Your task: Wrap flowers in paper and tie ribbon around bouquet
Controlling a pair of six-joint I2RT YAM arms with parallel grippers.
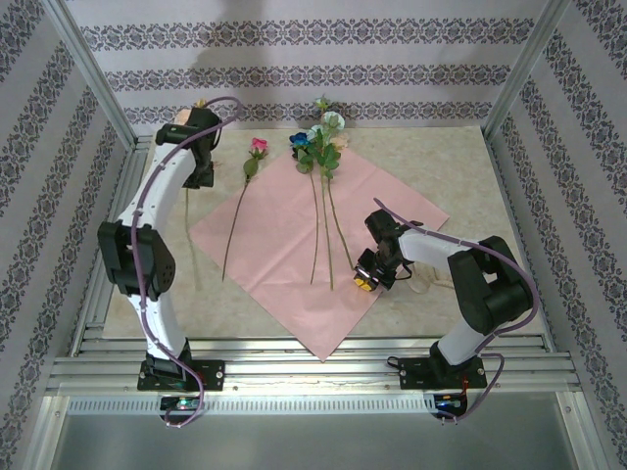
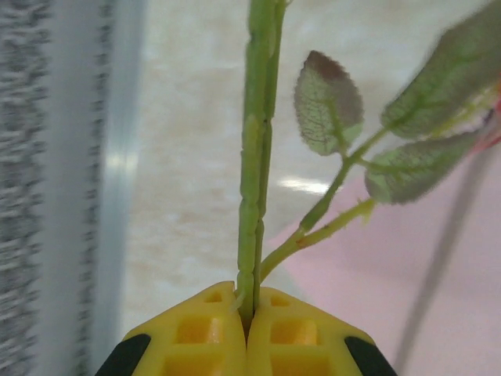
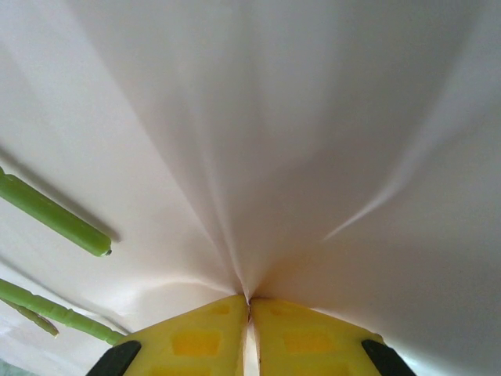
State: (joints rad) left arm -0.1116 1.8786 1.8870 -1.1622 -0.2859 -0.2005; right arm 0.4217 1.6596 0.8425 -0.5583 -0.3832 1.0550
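Both grippers clamped: left on a flower stem, right on the paper
left gripper [image 2: 247, 304] pinches one leafy green flower stem [image 2: 254, 157] at table's far left, beside the paper [image 1: 284, 245]; right gripper [image 3: 249, 302] nips paper's near-right edge, sheet puckered there; remaining flowers [image 1: 318, 147] lie across paper, blooms toward far wall

Bottom centre: left gripper [image 2: 247, 313], yellow plastic fingers with black corners, jaws pressed together on a thin green plastic flower stem [image 2: 258, 157]. The stem runs straight up out of frame and looks like two strands side by side. A side twig forks right just above the fingertips and carries veined green fabric leaves [image 2: 327, 102], the nearest brown-tipped. Pink paper sheet [image 2: 368, 313] at lower right, with a blurred dark diagonal line across it; cannot tell what. Beige marbled tabletop [image 2: 196, 157] behind. Silver metal rail [image 2: 117, 172] and grey patterned wall [image 2: 31, 196] at left, blurred.
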